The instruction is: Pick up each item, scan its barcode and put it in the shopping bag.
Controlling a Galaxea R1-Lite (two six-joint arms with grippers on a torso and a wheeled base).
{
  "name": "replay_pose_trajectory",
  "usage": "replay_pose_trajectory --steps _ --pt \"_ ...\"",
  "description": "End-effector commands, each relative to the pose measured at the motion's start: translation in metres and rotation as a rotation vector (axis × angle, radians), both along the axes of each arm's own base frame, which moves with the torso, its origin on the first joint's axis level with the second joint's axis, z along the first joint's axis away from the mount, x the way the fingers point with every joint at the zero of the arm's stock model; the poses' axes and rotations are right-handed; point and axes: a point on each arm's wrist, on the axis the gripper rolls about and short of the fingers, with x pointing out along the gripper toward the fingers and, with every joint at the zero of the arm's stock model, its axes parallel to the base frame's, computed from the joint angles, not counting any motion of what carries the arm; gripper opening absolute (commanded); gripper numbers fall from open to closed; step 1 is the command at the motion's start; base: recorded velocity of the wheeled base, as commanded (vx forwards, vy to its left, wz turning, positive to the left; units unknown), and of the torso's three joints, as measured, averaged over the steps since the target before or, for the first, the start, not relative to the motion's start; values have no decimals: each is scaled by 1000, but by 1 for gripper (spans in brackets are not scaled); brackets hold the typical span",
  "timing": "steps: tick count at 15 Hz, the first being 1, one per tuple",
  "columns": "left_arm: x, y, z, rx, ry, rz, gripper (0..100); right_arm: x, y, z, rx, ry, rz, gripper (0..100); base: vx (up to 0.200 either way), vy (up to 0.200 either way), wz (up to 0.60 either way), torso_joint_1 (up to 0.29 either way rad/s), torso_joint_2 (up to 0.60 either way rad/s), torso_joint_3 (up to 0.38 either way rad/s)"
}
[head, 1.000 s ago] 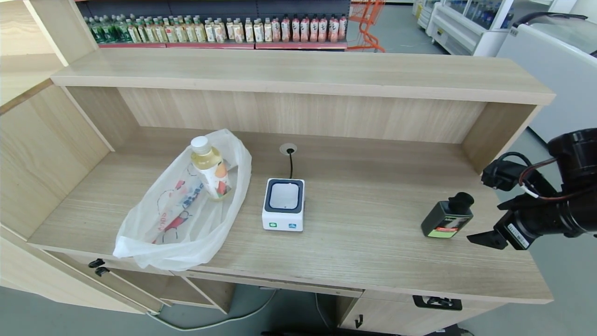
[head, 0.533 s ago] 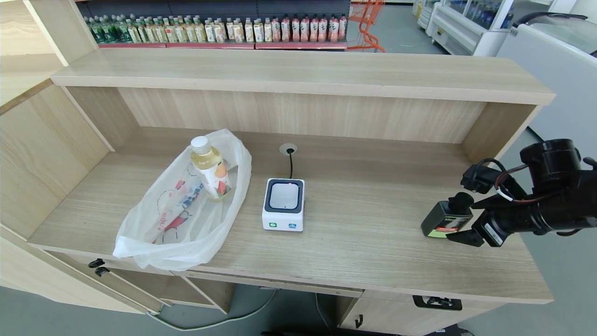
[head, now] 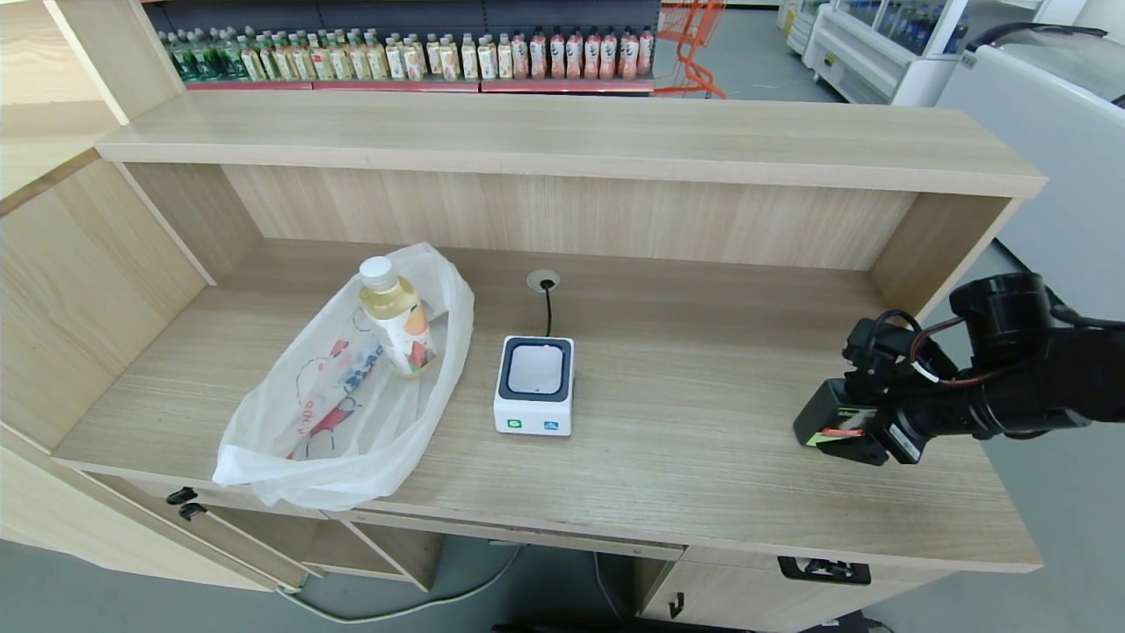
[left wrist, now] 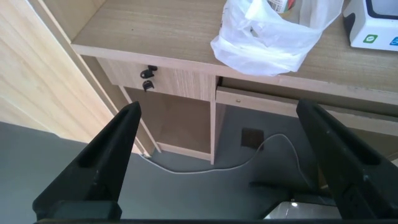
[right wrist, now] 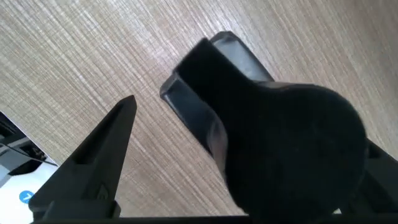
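Dark bottle (head: 819,411) standing near the counter's (head: 703,475) right end, straddled by right gripper (head: 851,420), fingers spread, not yet pinching. Likely light, stiff, slick plastic; best gripped across the flat body, below the cap. Scanner (head: 533,384) and shopping bag (head: 308,431) well apart leftward.

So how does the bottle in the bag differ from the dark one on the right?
The bag bottle is pale with a white cap; the dark bottle is blackish-green. The bag bottle stands inside the bag; the dark bottle sits on the bare counter, with the open right gripper around it. Both are upright.
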Motion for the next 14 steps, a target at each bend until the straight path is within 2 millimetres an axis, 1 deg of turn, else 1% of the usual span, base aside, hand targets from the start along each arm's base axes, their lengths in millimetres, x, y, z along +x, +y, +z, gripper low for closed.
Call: replay_pose_trajectory --steps 1,6,7,8,10,11,12,13,14 --pt "0 0 0 0 0 1 100 6 4 -5 6 10 22 0 0 0 0 0 0 0" --pt "0 0 0 0 0 1 100 10 6 -10 35 -7 55 0 0 0 0 0 0 0" --pt "0 0 0 0 0 1 100 9 6 -6 39 -21 57 0 0 0 0 0 0 0" --pt "0 0 0 0 0 1 100 6 6 3 54 -56 70 0 0 0 0 0 0 0" --pt "0 0 0 0 0 1 100 -9 -3 33 74 -161 65 0 0 0 0 0 0 0" --pt "0 0 0 0 0 1 100 -22 -9 48 75 -252 57 0 0 0 0 0 0 0" --pt "0 0 0 0 0 1 100 -40 -13 58 58 -378 53 0 0 0 0 0 0 0" --pt "0 0 0 0 0 1 100 -57 -13 62 26 -502 68 0 0 0 0 0 0 0" --pt "0 0 0 0 0 1 100 -70 -13 63 -56 -624 104 0 0 0 0 0 0 0"
